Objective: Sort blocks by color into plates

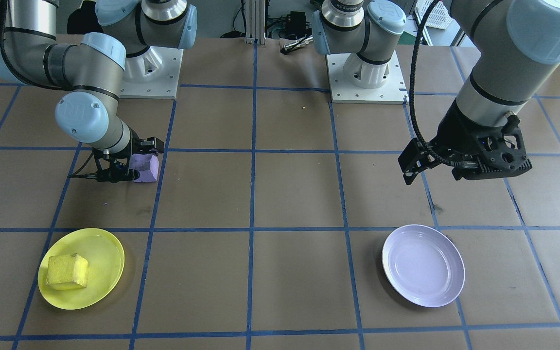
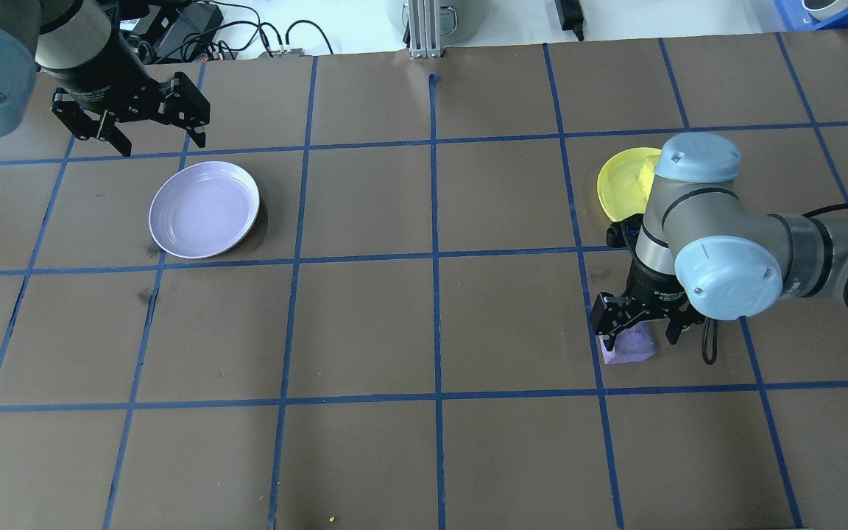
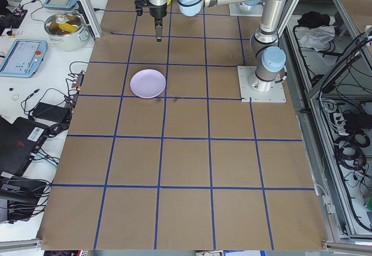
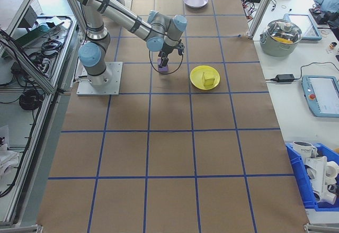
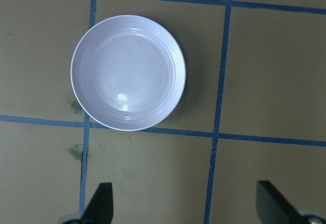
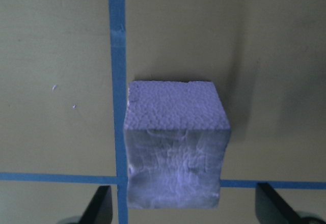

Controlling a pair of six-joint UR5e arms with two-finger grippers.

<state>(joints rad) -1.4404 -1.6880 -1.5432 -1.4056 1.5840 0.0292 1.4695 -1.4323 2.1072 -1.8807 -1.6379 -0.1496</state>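
Right wrist-mounted view first: right gripper [image 6: 181, 211] spread wide, fingertips poking up at the bottom corners with the purple block [image 6: 175, 145] sitting between them, not pinched yet. Straddling, not clamping; gaps visible on both sides of the cube. Same story from overhead exterior: right gripper [image 2: 641, 327] lowered right over the purple block [image 2: 629, 344], jaws apart, block resting on the brown table [image 2: 365, 324] close to a blue tape line.

Handling, judged from the look: rough, pitted foam surface, so probably very light, a little squashy, and grippy rather than slick. No real risk of breakage. Best hold likely on two opposite flat side faces, around mid-height, squarely centred so as not to twist the cube when closing. Gentle squeeze probably enough; too hard might dent it.

Further out: yellow plate [image 1: 81, 269] near the right arm's side, already carrying the yellow block [image 1: 67, 271]. Half the sorting apparently done. Lavender plate [image 1: 423, 265] well apart on the far side of the table, bare and glossy, waiting for the purple cube.

Left gripper [image 2: 153, 129] released as well, hanging above the table just beyond the lavender plate [image 2: 204, 210], holding nothing. Left wrist view looking straight down on that plate [image 5: 128, 73], fingertips wide at the bottom edge.
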